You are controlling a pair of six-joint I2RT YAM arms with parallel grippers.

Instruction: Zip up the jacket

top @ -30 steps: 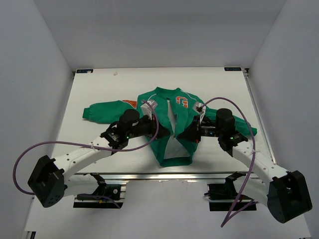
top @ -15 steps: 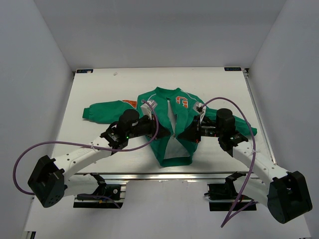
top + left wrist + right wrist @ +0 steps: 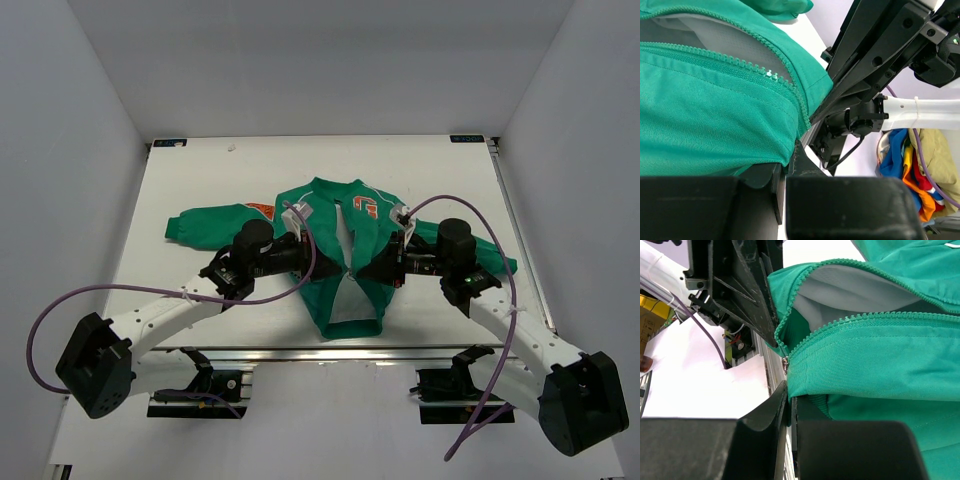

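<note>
The green jacket lies in the middle of the white table, its front held up by both grippers, collar at the far side and ribbed hem near me. Its front is open and shows the pale lining. The orange "G" patch and the orange sleeve patch face up. My left gripper is shut on the left front panel's edge, below the zip teeth. My right gripper is shut on the right panel's lower corner, beside the metal zip slider.
The aluminium rail runs along the table's near edge, just below the hem. Purple cables loop over both arms. White walls enclose the table on three sides. A pile of coloured cloth lies off the table.
Both arms have shifted slightly upward. The jacket's lower part has moved a little toward the near edge. Both grips are unchanged.
</note>
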